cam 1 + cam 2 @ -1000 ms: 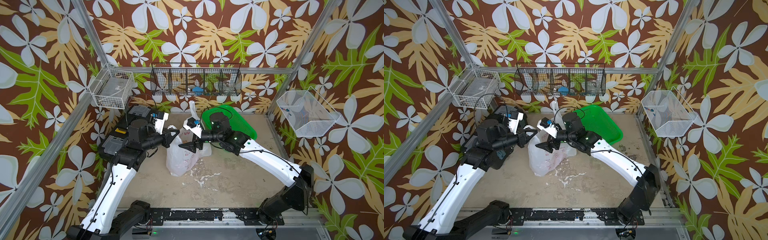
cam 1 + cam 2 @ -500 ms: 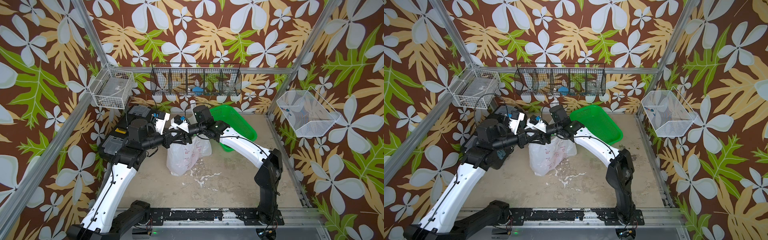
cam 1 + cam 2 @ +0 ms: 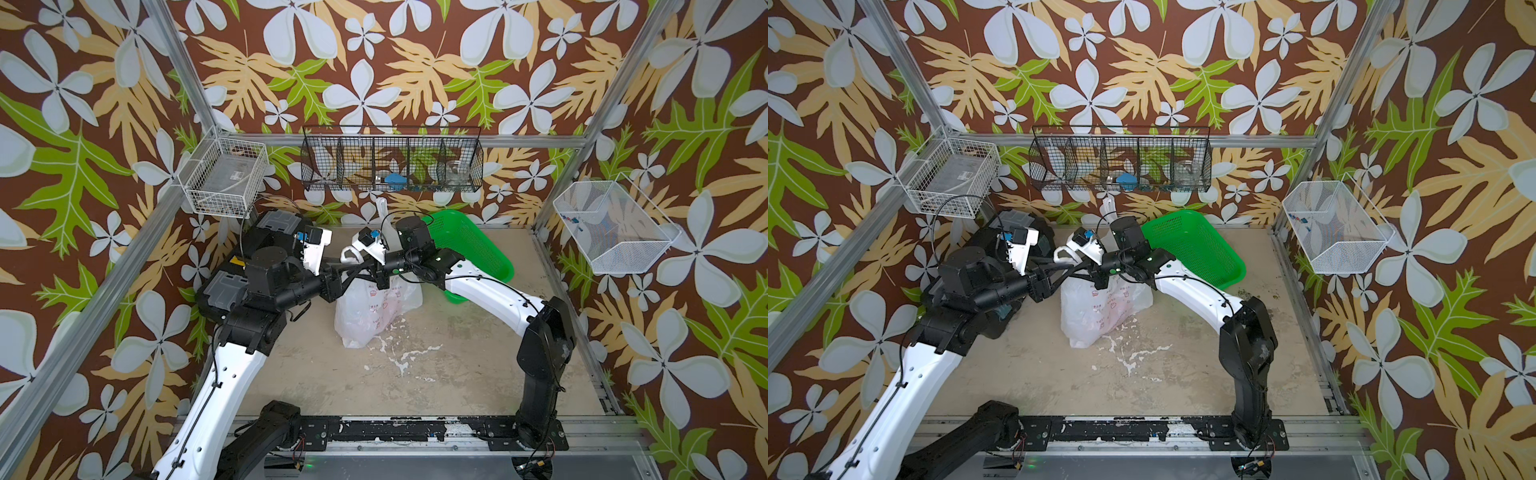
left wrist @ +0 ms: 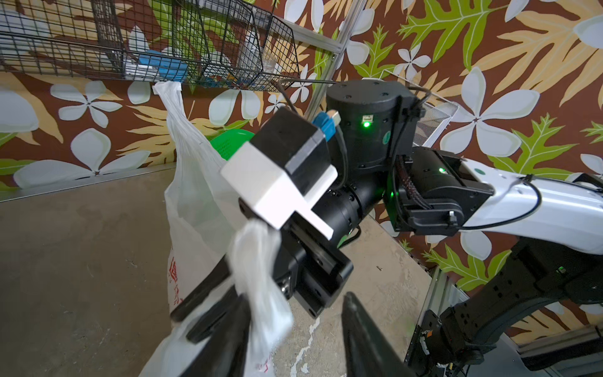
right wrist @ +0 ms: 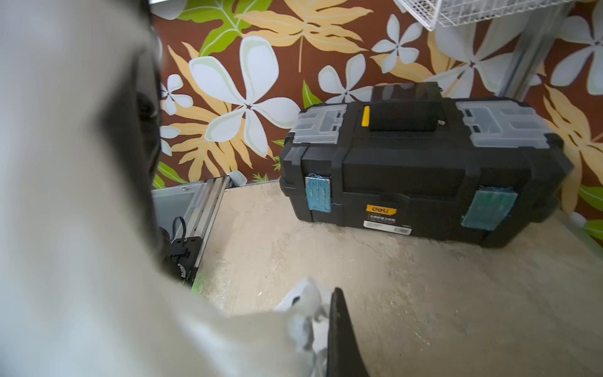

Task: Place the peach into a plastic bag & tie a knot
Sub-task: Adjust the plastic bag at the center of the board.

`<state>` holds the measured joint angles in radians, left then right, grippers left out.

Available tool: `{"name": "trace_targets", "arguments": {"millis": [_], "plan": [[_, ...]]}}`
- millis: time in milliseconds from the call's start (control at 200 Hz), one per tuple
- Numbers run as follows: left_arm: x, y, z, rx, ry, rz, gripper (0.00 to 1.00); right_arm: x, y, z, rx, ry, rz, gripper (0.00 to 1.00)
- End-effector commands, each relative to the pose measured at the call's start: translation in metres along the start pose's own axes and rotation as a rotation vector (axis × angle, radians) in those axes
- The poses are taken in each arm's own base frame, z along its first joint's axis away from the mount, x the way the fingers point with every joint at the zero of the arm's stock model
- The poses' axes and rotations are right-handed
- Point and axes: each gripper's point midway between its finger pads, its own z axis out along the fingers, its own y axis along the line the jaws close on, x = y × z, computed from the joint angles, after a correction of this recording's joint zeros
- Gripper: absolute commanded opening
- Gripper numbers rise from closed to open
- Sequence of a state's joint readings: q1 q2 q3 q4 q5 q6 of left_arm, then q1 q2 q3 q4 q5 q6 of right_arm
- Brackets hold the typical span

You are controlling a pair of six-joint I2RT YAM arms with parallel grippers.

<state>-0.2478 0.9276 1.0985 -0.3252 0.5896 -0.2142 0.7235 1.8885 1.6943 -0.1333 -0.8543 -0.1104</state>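
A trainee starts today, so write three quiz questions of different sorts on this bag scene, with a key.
1. True or false: the bag lies flat on its side.
2. The basket behind the bag is: A) red B) green C) blue.
3. Fill in: the right claw is shut on the bag's ____.
Key: 1 false, it stands upright; 2 B; 3 handle.

Crinkly translucent plastic bag [image 3: 374, 309] on rough matt tabletop [image 3: 457, 357].
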Motion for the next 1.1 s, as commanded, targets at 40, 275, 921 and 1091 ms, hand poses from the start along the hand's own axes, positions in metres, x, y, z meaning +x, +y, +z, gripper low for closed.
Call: {"name": "trace_targets", "arguments": {"millis": [40, 275, 921, 1091], "plan": [[0.003, 0.017, -0.009, -0.111, -0.043, -0.024, 0.7, -0.02, -0.008, -0.006, 0.076, -0.069, -0.006, 0.0], [0.027, 0.034, -0.011, -0.15, -0.122, -0.041, 0.82, -0.031, -0.008, -0.02, 0.143, -0.127, 0.054, 0.0], [0.074, 0.058, 0.062, -0.037, -0.217, 0.076, 0.72, -0.054, 0.019, -0.037, 0.134, -0.185, 0.133, 0.04], [0.083, 0.058, 0.063, -0.029, -0.19, 0.132, 0.46, -0.063, 0.011, -0.035, 0.159, -0.193, 0.13, 0.17]]}}
